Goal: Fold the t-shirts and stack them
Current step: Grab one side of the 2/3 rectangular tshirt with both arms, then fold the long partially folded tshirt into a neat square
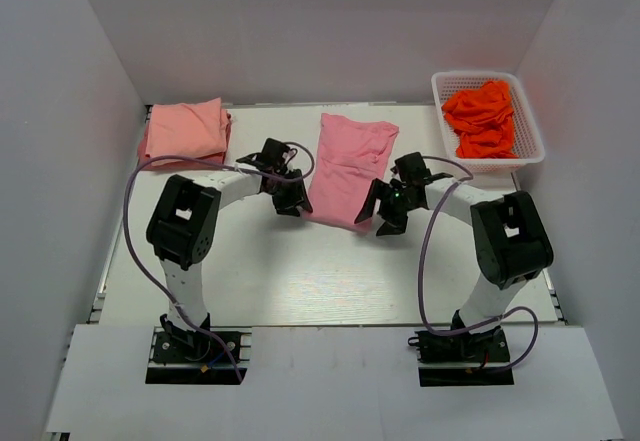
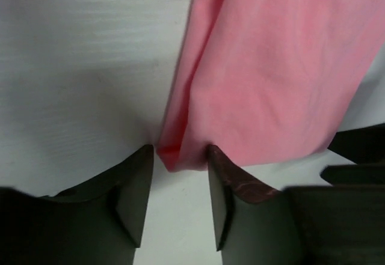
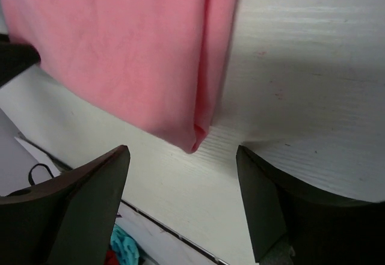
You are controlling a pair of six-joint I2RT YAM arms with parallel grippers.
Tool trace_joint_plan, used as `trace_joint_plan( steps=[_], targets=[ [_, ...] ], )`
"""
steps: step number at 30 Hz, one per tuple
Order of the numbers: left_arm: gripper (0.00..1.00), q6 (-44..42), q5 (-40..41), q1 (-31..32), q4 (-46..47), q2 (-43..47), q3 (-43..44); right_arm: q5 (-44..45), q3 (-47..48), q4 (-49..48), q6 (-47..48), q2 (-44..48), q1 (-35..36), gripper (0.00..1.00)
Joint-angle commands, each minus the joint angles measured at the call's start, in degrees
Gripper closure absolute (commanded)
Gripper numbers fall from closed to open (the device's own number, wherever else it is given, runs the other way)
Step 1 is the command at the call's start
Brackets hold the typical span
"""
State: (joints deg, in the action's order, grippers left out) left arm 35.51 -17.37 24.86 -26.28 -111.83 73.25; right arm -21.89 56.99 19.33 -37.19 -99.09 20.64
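Note:
The rose pink t-shirt (image 1: 350,166) lies folded into a long strip in the middle of the table. The paler salmon t-shirt (image 1: 185,131) lies folded at the back left. My left gripper (image 1: 288,199) is at the strip's near left corner. In the left wrist view the pink shirt's corner (image 2: 180,151) sits between the tips of the left gripper (image 2: 179,148), whose jaws stand apart. My right gripper (image 1: 385,211) is at the near right corner. In the right wrist view the right gripper (image 3: 183,151) is wide open and the shirt's corner (image 3: 195,139) lies just ahead of it.
A white basket (image 1: 530,126) holding orange clothes (image 1: 482,116) stands at the back right. White walls close in the table at the back and both sides. A gap runs along the table's near edge (image 3: 162,226).

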Motion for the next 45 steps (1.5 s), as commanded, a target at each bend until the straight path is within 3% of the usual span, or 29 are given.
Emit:
trace_joint_plan(
  steps=[1,5,6,7,8,10,11,12,15,23,29,36,45],
  targets=[
    [0.49,-0.53,-2.06,1.5,3.25,1.09,-2.67,-0.62,-1.53,-4.12,-3.41,-1.81,0.45,0.24],
    [0.63,0.79,-2.67,2.03,4.39,1.09,-4.08,0.44,-2.24,-5.18,-4.12,-3.83,0.54,0.41],
    [0.67,0.79,-2.67,2.03,4.4,0.48,-4.08,0.53,-2.67,-5.7,-4.38,-4.01,0.62,0.5],
    [0.73,1.4,-2.67,2.03,4.4,-0.05,-4.08,0.62,-2.94,-6.06,-4.99,-4.01,0.71,0.53],
    [0.87,1.41,-2.67,2.03,4.4,-0.05,-4.08,0.53,-3.46,-7.19,-5.35,-3.83,0.8,0.58],
    [1.0,1.93,-2.67,2.56,3.79,-0.05,-4.08,1.85,-4.08,-8.07,-5.87,-3.4,0.71,0.75],
    [1.0,1.93,-2.67,2.56,3.09,-0.05,-4.08,1.85,-4.17,-8.08,-5.96,-3.04,0.71,0.83],
    [1.0,1.93,-2.67,2.56,2.47,0.56,-4.08,2.11,-4.34,-7.82,-6.05,-2.61,0.71,1.0],
    [1.0,1.93,-2.67,3.08,-0.43,4.84,-5.66,2.9,-5.22,-5.46,-4.22,1.95,1.15,1.0],
    [1.0,4.31,-6.01,6.33,-10.96,23.64,-14.98,-1.22,-7.6,19.03,-1.48,21.79,3.43,1.0],
    [1.0,5.45,-9.09,6.87,-17.13,32.37,-10.25,-0.78,-0.07,28.12,-0.34,29.91,3.18,1.0],
    [1.0,5.98,-0.15,5.55,-21.09,31.24,0.47,4.12,12.16,29.1,0.36,25.28,2.04,1.0],
    [1.0,5.98,10.41,4.41,-23.28,16.66,17.24,5.37,21.57,26.2,1.24,12.72,-1.04,1.0]
  ],
)
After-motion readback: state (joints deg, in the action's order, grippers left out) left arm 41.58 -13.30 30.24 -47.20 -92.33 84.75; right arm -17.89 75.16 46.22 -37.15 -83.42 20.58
